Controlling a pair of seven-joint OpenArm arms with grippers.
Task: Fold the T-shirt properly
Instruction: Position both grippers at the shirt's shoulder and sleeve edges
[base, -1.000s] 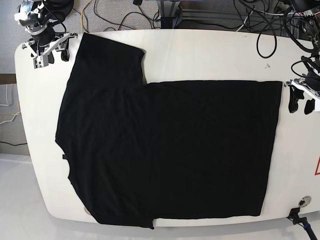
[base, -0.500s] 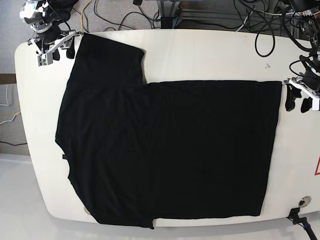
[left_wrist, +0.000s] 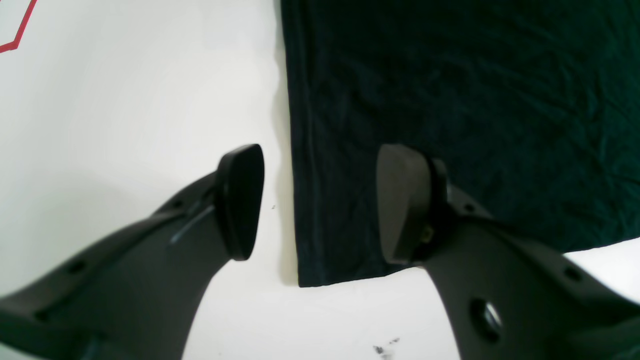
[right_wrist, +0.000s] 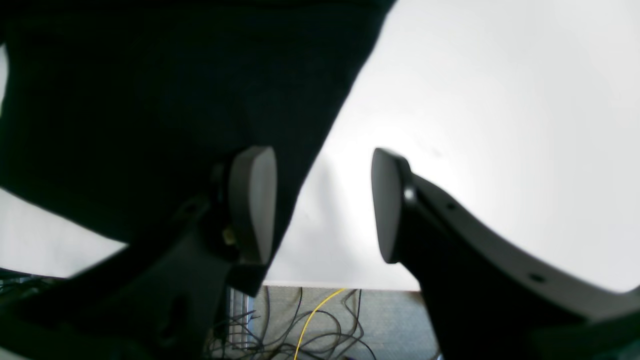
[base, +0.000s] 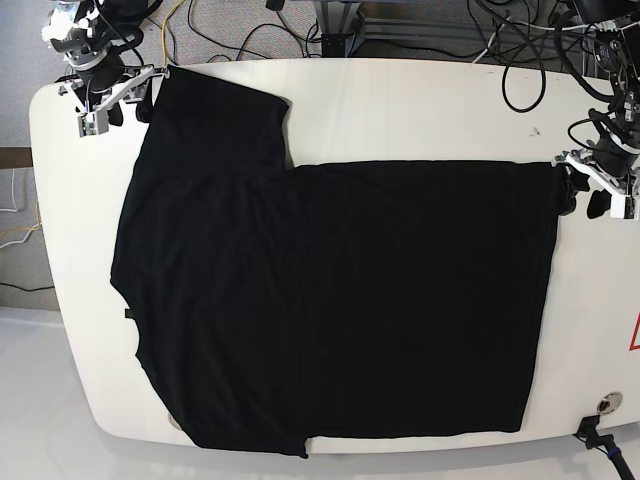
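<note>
Evidently the step in hand is the taking of two far corners before a fold: the T-shirt (base: 340, 300) is spread flat and dark side up across most of the white surface (base: 420, 110), its collar end at the base view's left, its hem at the right, one sleeve reaching toward the far left corner. The left hand (left_wrist: 320, 200) is held with its pads well apart, straddling the hem edge close to the far hem corner, one pad over bare surface and the other over cloth; nothing is gripped. The right hand (right_wrist: 324, 205) is likewise spread open at the sleeve's outer edge, one pad above the cloth and one above the surface, close to the surface's rim, with cables (right_wrist: 310, 320) seen on the floor beyond. To do the step well, each hand is best lowered until the outer pad can be slid under the edge, so that cloth is pinched a little way in from the corner and not merely nipped at the seam. Both corners are best closed on together and lifted evenly, so that the cloth is carried over without being dragged or bunched. Care is called for at the right hand, where a pad could be pushed off the rim. No print, brand or lettering can be read on the shirt as it lies; only part of a red outline (left_wrist: 17, 30) is seen on the surface, without legible writing.
</note>
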